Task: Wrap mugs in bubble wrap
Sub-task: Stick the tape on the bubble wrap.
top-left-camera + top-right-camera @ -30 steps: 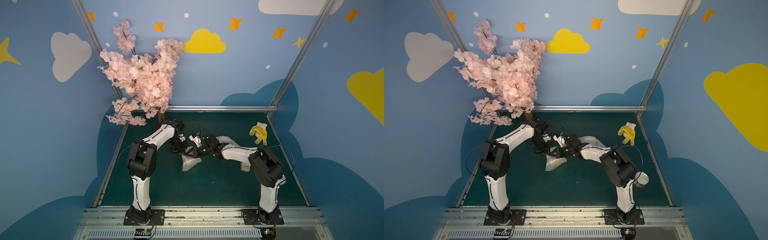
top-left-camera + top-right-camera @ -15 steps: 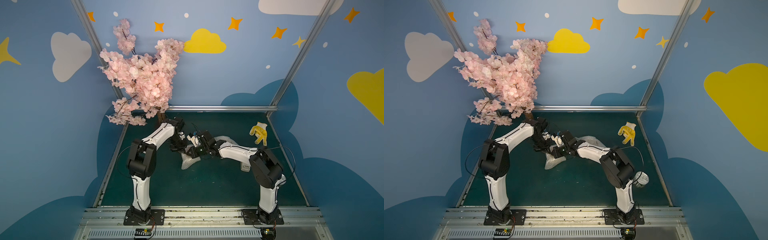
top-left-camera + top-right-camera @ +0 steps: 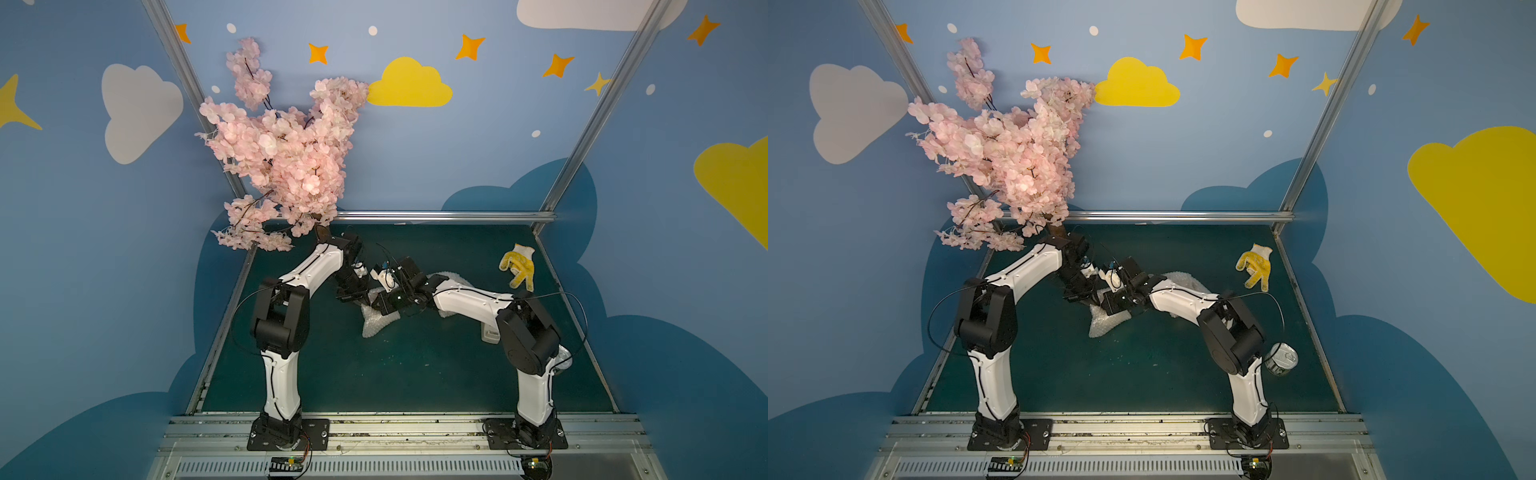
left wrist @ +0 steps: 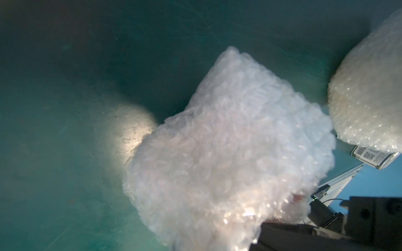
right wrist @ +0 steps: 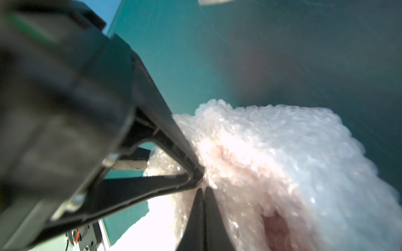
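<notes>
Two bundles of bubble wrap lie on the green table, and the work is on the one in the middle [image 4: 228, 152], which both arms reach from above. A reddish tint [image 5: 276, 226] shows through the film, so I judge that the mug with the red inside is already in this bundle. The loose tail of the bundle [image 3: 376, 322] lies in the same place as a second ago.

What has changed is the right gripper [image 5: 203, 191]: it has turned a little, almost in place. Its jaws are together with the tips at the wrap, but I cannot tell if a fold is caught between them. For the left gripper I cannot tell whether the jaws are apart or together. I think the arms are tucking in the last folds of the wrap.

The second bundle [image 4: 369, 97] lies near, behind the right arm; the metallic can [image 3: 1281, 359] and the yellow-and-white glove [image 3: 517, 266] are well apart
</notes>
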Controlling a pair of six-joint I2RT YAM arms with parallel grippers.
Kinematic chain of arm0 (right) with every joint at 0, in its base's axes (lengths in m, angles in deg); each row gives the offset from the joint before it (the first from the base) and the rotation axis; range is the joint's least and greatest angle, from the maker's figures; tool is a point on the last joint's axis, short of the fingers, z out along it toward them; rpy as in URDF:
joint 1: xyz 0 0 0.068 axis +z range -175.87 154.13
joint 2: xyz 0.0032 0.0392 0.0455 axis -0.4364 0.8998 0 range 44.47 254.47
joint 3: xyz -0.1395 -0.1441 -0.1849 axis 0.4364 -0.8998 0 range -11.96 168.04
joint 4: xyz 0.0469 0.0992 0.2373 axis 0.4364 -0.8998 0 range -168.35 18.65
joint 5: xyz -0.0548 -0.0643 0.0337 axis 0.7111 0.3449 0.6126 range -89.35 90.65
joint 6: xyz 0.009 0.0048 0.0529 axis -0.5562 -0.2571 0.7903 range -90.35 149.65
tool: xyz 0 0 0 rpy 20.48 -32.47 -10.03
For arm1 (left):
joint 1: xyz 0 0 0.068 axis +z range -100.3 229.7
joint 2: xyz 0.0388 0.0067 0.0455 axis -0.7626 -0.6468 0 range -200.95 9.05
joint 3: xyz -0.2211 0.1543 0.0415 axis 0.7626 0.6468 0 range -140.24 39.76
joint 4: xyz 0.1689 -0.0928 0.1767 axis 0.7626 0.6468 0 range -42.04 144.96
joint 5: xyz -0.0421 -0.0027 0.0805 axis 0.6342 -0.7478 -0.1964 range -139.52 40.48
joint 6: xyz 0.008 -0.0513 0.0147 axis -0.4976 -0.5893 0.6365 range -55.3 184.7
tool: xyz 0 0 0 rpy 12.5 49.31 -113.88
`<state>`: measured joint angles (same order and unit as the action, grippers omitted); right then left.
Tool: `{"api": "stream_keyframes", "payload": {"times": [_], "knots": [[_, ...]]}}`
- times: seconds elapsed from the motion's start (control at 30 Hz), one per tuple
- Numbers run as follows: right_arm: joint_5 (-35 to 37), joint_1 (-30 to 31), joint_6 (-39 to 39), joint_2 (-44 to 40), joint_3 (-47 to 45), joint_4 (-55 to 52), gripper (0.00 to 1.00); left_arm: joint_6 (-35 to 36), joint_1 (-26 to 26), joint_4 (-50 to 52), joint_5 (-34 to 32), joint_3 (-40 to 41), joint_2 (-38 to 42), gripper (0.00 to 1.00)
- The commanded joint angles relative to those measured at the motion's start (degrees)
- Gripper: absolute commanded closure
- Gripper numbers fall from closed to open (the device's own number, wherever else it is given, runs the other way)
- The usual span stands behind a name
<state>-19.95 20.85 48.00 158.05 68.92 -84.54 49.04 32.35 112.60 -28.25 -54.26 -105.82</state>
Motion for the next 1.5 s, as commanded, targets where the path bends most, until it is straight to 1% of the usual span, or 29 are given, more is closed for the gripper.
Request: {"api": "stream_keyframes", "payload": {"times": [0.0,0.07,0.13,0.23,0.43,0.6,0.67,0.77,0.97,1.13,1.23,1.33,1.43,1.47], "knots": [[3.02,0.10,-1.35,4.29,0.22,-10.86,1.00,1.48,0.56,1.50,5.92,-1.65,0.85,0.75],[3.11,0.13,-1.50,4.75,1.01,-11.87,1.00,1.84,0.56,1.21,5.89,-0.99,0.63,0.66],[2.95,0.17,-1.34,5.31,1.32,-11.97,1.00,1.80,0.66,0.18,5.77,0.10,0.69,0.60],[2.94,0.43,-1.10,5.42,1.26,-11.42,1.00,1.74,0.88,-0.02,5.41,0.97,0.73,0.60],[2.01,0.72,-0.64,5.33,3.06,-11.87,1.00,1.13,2.82,1.30,4.01,1.67,3.31,0.59],[1.76,0.89,-0.60,6.77,6.66,-14.69,1.00,1.09,4.61,2.42,0.33,1.77,5.38,0.59],[2.30,0.92,-0.62,7.60,7.41,-15.28,1.00,0.99,4.71,2.33,0.78,2.00,6.44,0.59],[2.79,1.18,-0.69,9.38,8.97,-16.69,1.00,0.55,4.47,2.39,3.24,2.60,6.83,0.59],[4.93,1.82,-0.55,10.51,10.61,-19.40,1.00,-0.42,2.29,1.32,4.39,3.82,5.80,0.60],[5.93,1.81,-0.68,9.64,12.11,-21.48,0.94,-1.36,0.97,0.64,3.89,3.82,3.37,0.61],[6.22,1.80,-0.95,9.40,13.05,-22.56,0.91,-1.98,0.97,1.26,0.67,2.99,1.66,0.64],[6.19,1.80,-1.05,8.64,13.07,-22.58,0.84,-2.91,1.06,2.24,-3.09,1.80,0.45,0.67],[6.52,1.78,-1.06,7.60,12.83,-22.50,0.74,-3.32,1.17,2.33,-3.63,1.33,-0.42,0.69],[6.49,1.76,-1.04,7.27,12.79,-22.37,0.73,-3.32,1.20,2.41,-3.79,1.24,-0.74,0.70]]}}
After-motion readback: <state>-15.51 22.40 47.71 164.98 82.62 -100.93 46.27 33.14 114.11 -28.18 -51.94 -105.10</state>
